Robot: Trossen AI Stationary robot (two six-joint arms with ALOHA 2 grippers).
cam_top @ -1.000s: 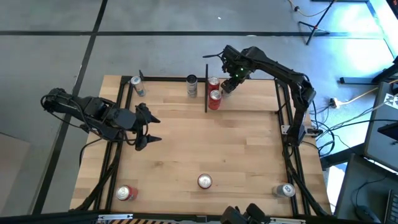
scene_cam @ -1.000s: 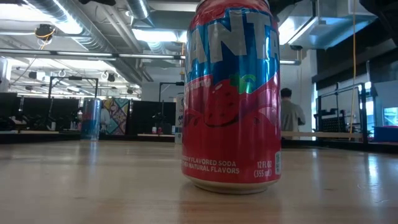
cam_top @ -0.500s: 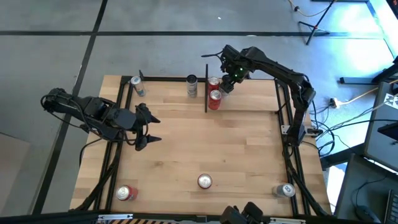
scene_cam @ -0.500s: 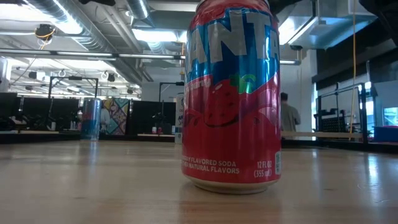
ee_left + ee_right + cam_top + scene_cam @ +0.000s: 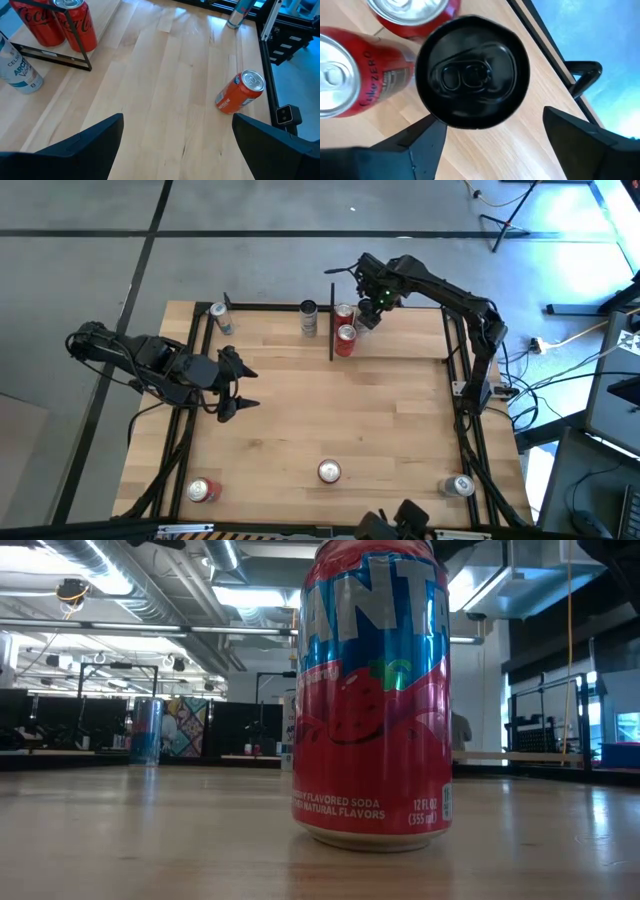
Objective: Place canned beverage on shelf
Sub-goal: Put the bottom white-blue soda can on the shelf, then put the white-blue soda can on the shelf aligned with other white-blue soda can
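Observation:
A black-topped can stands upright on the shelf's wooden floor, beside two red cans and near the black end post. In the high view my right gripper hovers over that spot at the far edge, right of the shelf's upright divider, and hides the black can. Its open fingers stand on either side of the can and above it. My left gripper waits open and empty over the table's left half; it also shows in the left wrist view.
A grey can stands left of the divider, and another can is at the far left. A red soda can stands near the front edge and fills the low view. Two more cans are at the front corners.
Neither arm has visibly moved. In the low view, a person in the room beyond the table has walked behind the red soda can.

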